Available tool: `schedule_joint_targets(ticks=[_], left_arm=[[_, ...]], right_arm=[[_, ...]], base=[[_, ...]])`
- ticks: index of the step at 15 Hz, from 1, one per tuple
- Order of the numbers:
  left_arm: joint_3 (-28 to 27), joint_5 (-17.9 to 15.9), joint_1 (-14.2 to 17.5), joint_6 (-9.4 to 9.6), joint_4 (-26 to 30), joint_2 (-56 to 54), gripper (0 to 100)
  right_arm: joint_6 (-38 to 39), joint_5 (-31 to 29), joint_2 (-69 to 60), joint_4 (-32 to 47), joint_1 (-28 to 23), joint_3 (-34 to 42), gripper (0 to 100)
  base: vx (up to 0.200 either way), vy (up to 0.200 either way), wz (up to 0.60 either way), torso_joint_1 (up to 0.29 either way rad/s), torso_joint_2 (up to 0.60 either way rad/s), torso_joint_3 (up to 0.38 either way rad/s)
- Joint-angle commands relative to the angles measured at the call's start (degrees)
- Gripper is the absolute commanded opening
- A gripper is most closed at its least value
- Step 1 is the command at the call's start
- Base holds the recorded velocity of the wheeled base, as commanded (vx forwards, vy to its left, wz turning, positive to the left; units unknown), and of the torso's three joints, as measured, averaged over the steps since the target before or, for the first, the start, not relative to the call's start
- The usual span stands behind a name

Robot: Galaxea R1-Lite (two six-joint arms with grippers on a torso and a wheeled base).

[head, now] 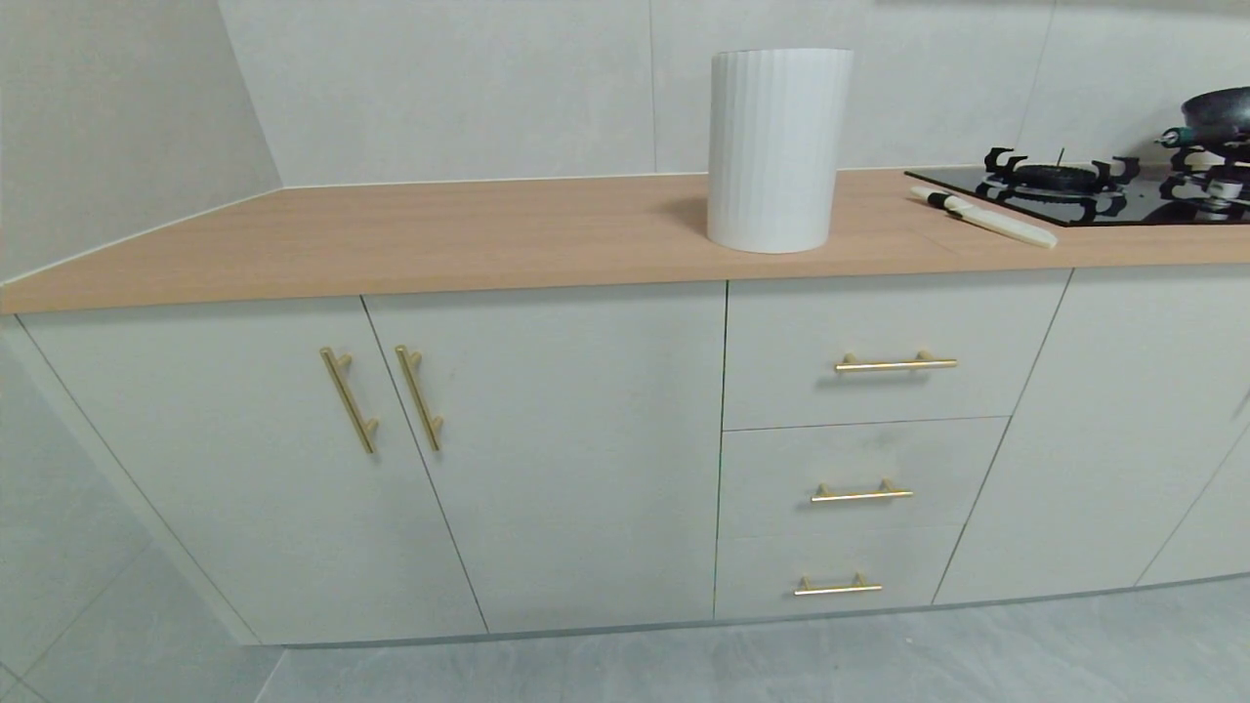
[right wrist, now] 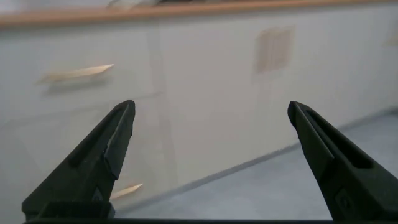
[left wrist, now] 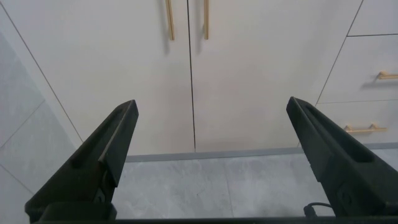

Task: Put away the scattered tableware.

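Your left pincer (left wrist: 210, 106) and right pincer (right wrist: 210, 106) both stand wide open, holding nothing. Locate the cream, black-banded knife (head: 981, 217) lying flat on the bench (head: 439, 234), well apart from both pincers, beside the hob (head: 1074, 186).

Home kitchen: light wood-look countertop (head: 439, 234) over pale grey cabinets (head: 586, 439) with brass bar handles (head: 895, 364); black glass gas hob (head: 1123, 207), dark pan (head: 1221, 112), grey tiled wall (head: 439, 88).

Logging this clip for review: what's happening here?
Nothing is being handled yet. The left gripper and right gripper hang low before the pale cabinet fronts, jaws wide open and empty. On the wooden countertop a white knife with a black band lies beside the black gas hob, near a tall white ribbed container.
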Motion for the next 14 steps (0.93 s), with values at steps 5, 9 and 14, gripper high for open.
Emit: schedule_joint_targets(ticks=[5,9,14], left_arm=[[0.0,0.0,0.0,0.0,0.0,0.1,100],[0.0,0.0,0.0,0.0,0.0,0.1,100],[0.0,0.0,0.0,0.09,0.0,0.1,100]], right_arm=[[1.2,10.9,-0.2,-0.7,0.0,7.7,100],[0.5,12.4,-0.2,0.7,0.1,7.7,100],[0.4,12.4,-0.2,0.7,0.1,7.7,100]], base=[[0.0,0.0,0.0,0.0,0.0,0.0],[0.0,0.0,0.0,0.0,0.0,0.0],[0.0,0.0,0.0,0.0,0.0,0.0]])
